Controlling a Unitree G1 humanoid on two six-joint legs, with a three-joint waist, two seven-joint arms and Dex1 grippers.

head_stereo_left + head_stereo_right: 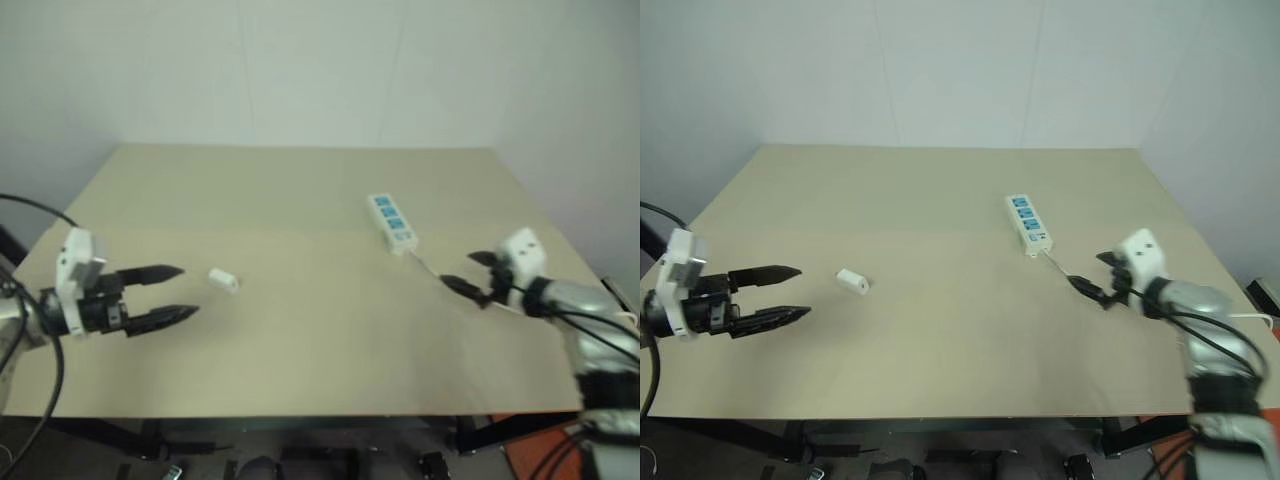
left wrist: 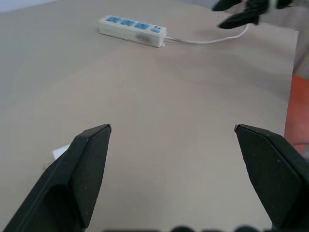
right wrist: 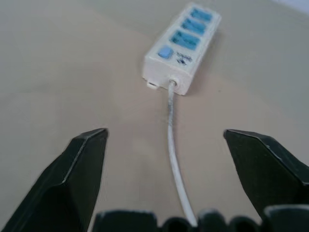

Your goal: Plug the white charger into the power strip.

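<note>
**Both end effectors open, charger not yet picked up**

While the white charger (image 1: 223, 280) lies loose on the tan worktop (image 1: 300, 200), nothing of the plugging has begun. It sits just ahead of the left end effector (image 1: 172, 293), whose two black fingers stand spread and empty, pointing across the worktop toward it. The power strip (image 1: 392, 222) lies well apart from the charger, on the robot's right side, with its cord (image 3: 173, 145) trailing toward the right end effector (image 1: 1092, 277). That one is also spread wide and holds nothing; in the right wrist view the cord runs between its fingers without touching them.

Several things could go wrong from here, as I judge it. The charger is small and light, so a finger arriving off-centre may nudge or roll it away rather than close on it. The strip is unsecured and would likely slide when the plug is pressed in unless the right end effector steadies it. The cord lying near that end effector could be caught and drag the strip askew.

Which way the charger's prongs face cannot be made out. In the left wrist view one finger hides most of the charger, and the socket slots are too blurred to read.
</note>
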